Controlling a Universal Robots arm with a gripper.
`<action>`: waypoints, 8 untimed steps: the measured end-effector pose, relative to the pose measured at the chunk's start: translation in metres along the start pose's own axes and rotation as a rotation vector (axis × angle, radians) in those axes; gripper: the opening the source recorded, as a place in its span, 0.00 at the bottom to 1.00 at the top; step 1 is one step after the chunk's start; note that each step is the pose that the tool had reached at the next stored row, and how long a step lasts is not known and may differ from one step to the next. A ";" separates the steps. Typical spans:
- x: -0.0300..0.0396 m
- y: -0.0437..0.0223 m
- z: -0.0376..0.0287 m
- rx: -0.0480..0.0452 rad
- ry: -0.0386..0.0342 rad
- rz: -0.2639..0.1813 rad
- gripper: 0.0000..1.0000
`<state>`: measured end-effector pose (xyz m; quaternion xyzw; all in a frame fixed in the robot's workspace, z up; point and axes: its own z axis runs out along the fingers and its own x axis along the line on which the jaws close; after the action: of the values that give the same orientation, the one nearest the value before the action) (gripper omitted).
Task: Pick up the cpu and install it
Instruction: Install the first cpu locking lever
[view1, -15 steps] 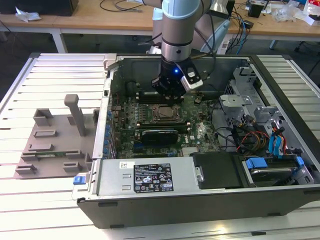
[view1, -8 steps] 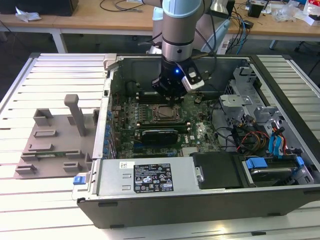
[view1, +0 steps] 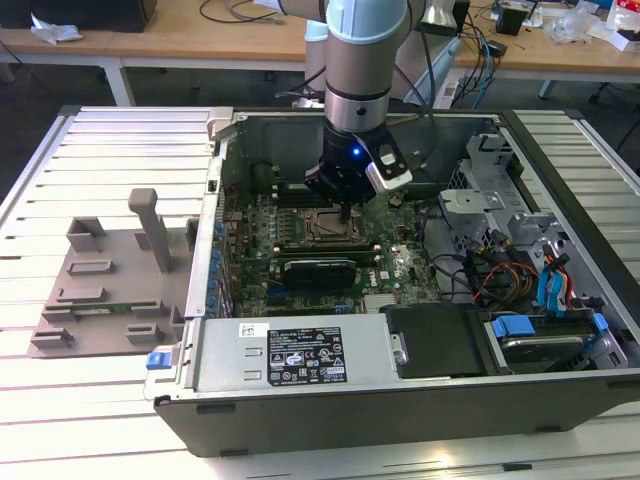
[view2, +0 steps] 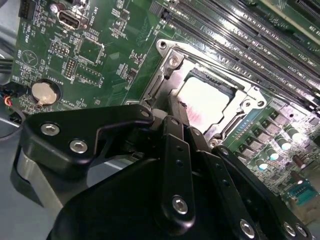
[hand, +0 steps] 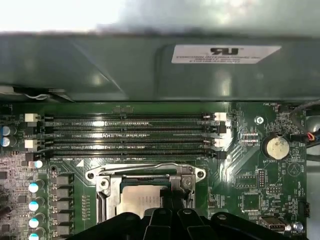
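Cpu (view2: 207, 97) already sits in the socket (view2: 165, 82), at 12 o'clock from my end effector (view2: 176, 112). My end effector is clenched, empty, tips above the frame. Placing looks done, I judge.

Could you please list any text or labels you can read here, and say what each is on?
Black-and-white label on the grey metal cover: print too small to read.
White sticker on the dark case wall: blurred, unreadable.
White lettering on the green motherboard: too small to read.
Nothing can be quoted reliably.
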<state>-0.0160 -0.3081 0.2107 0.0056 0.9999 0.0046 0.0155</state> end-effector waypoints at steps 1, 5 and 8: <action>-0.0001 0.0000 -0.0015 0.0012 -0.0001 0.000 0.11; -0.0002 0.0001 -0.0038 0.0018 -0.0002 0.000 0.11; -0.0002 0.0001 -0.0044 0.0024 -0.0001 0.000 0.11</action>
<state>-0.0160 -0.3081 0.2150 0.0055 0.9999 0.0034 0.0156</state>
